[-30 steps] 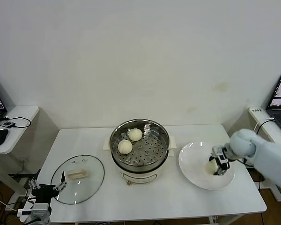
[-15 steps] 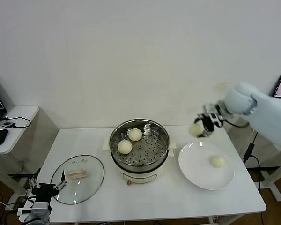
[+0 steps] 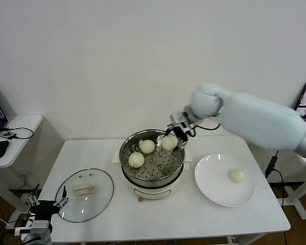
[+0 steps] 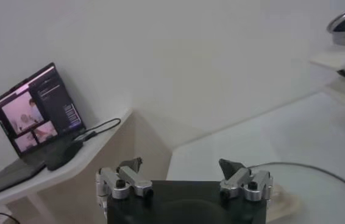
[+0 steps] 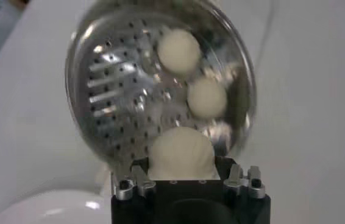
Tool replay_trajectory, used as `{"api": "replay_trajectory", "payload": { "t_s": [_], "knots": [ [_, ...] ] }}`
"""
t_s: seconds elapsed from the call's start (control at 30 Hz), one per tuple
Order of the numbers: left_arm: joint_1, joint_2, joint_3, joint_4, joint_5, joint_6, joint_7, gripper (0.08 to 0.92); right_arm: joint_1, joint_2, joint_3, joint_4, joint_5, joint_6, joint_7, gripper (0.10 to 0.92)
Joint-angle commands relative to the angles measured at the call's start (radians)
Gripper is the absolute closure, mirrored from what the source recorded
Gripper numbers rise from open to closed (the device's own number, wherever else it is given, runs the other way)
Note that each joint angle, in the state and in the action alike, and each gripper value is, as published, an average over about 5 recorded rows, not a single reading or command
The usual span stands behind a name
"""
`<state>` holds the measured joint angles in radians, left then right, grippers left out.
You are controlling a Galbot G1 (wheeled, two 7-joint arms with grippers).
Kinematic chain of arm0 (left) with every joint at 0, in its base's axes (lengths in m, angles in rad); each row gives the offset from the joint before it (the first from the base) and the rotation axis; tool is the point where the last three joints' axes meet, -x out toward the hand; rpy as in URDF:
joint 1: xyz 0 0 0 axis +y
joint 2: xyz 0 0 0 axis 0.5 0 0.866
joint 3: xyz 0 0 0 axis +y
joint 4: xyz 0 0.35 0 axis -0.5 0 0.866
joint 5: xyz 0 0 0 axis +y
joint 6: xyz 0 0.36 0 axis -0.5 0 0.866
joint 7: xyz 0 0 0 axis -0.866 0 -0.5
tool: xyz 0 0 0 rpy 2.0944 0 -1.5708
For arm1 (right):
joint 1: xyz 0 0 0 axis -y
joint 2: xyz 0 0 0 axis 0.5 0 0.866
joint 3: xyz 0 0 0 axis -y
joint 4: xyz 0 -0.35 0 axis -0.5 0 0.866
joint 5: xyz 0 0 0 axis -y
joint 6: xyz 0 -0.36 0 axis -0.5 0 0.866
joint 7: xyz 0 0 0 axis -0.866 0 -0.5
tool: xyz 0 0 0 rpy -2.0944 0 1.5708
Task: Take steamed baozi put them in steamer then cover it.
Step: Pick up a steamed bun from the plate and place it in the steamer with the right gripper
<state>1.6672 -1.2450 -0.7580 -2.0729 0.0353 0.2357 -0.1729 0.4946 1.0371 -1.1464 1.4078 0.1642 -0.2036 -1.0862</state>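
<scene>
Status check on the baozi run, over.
Right gripper holding a baozi over the steamer. Left gripper open, parked by the cover. Nothing blocking.

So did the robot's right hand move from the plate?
Yes. The right hand has left the plate and swung over to the steamer, carrying a bun above its tray.

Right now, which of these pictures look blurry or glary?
Right wrist view: the held baozi in the right gripper is soft, and bright glints on the steamer tray. Left wrist view: the left gripper is fairly sharp, the laptop hazy. Head view: even light, faint shadows.
</scene>
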Motion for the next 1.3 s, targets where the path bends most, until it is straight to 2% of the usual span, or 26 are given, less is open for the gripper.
{"api": "replay_trajectory", "payload": {
  "t_s": [0.03, 0.33, 0.8, 0.9, 1.07, 1.2, 1.3],
  "knots": [
    [0.001, -0.006, -0.004, 0.003, 0.000, -0.005, -0.001, 0.177, 0.003, 0.139, -0.095, -0.028, -0.018, 0.142, -0.005, 0.350],
    [-0.001, -0.011, -0.003, 0.009, 0.000, -0.013, -0.005, 0.177, -0.018, 0.174, -0.123, -0.058, -0.127, 0.248, -0.011, 0.347],
    [-0.001, -0.020, 0.001, 0.011, 0.002, -0.021, -0.010, 0.177, -0.029, 0.186, -0.141, -0.058, -0.144, 0.277, -0.012, 0.339],
    [-0.001, -0.021, 0.002, 0.010, 0.003, -0.021, -0.010, 0.177, -0.021, 0.177, -0.139, -0.051, -0.139, 0.279, -0.012, 0.316],
    [-0.006, -0.016, 0.000, 0.009, 0.003, -0.020, -0.009, 0.177, 0.024, 0.129, -0.102, -0.032, -0.112, 0.272, -0.017, 0.219],
    [-0.011, -0.010, -0.005, 0.006, 0.002, -0.019, -0.007, 0.177, 0.057, 0.045, -0.022, -0.010, -0.076, 0.220, -0.013, 0.204],
    [-0.011, -0.003, -0.006, 0.006, 0.000, -0.019, -0.006, 0.177, 0.070, -0.059, 0.035, 0.040, -0.031, 0.105, -0.021, 0.203]
  ]
}}
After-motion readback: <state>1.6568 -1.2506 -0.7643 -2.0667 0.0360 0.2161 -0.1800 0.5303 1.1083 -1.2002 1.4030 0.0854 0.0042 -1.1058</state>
